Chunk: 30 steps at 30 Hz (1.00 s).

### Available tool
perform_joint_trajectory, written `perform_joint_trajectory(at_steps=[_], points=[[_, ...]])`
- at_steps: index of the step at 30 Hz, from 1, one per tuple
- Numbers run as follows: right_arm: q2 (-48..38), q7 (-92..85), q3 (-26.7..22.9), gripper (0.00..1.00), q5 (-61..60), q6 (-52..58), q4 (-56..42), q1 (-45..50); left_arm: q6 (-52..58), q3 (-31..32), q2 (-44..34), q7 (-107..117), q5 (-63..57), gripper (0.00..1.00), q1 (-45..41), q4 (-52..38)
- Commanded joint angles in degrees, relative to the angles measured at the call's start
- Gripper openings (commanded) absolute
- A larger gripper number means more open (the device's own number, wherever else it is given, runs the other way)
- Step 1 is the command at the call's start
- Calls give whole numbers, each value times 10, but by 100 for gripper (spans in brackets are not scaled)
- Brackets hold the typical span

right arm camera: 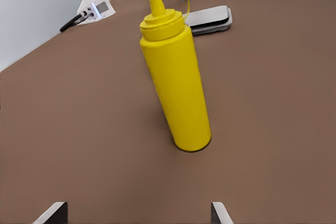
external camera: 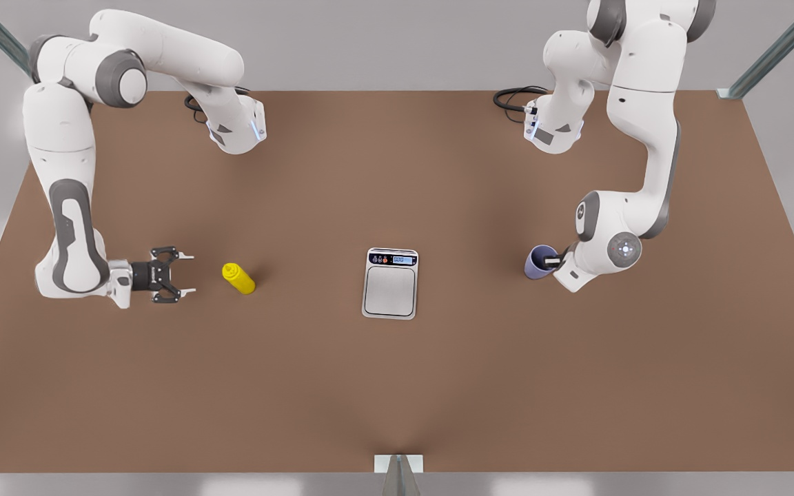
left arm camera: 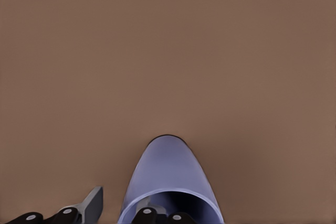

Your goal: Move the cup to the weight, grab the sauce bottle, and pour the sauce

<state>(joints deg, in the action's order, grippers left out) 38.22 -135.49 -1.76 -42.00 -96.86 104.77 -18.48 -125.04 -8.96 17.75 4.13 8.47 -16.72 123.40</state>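
Standing on the brown surface [external camera: 397, 386], the yellow sauce bottle [external camera: 238, 278] sits at about nine o'clock from the weight [external camera: 391, 283], well apart from it, with the right claw [external camera: 185, 275] just beside the bottle on its far side from the weight, fingers spread wide and touching nothing. From the right wrist camera the sauce bottle [right arm camera: 176, 77] stands upright with its pointed nozzle up, between the two fingertips [right arm camera: 52, 212] but ahead of them, and the weight [right arm camera: 210, 19] lies flat behind it. At roughly three o'clock from the weight, also well apart, the lavender cup [external camera: 540, 262] rests on the surface, and the left claw [external camera: 554, 261] is at its rim: one finger reaches inside the mouth and the other stays outside the wall. In the left wrist camera the cup [left arm camera: 169, 177] shows one finger [left arm camera: 149, 214] within its dark inside and the other finger [left arm camera: 93, 203] apart from the wall, so the left claw [left arm camera: 121, 211] straddles the wall without a closed grip.
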Motion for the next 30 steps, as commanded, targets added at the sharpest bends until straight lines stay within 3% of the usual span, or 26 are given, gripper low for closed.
perform_joint_trajectory(at_steps=[1,6,11,19,22,24,30], points=[[4,-5,3,100,-5,0,0,-1,0,0,1,0,1,46,0,0],[24,-50,18,100,-22,-6,-3,-1,-4,1,12,0,3,49,-7,-6],[34,-96,42,100,-47,-2,-5,4,-9,1,19,0,3,42,-7,-7],[41,-92,44,100,-71,-7,-11,23,9,1,17,0,3,42,-8,-16],[44,-92,44,100,-71,-7,-14,23,4,1,20,0,3,39,-8,-16],[44,-92,44,100,-71,-7,-14,23,3,1,22,1,3,30,-8,-16],[46,-92,44,100,-71,-7,-18,23,9,2,18,10,3,25,-8,-16]])
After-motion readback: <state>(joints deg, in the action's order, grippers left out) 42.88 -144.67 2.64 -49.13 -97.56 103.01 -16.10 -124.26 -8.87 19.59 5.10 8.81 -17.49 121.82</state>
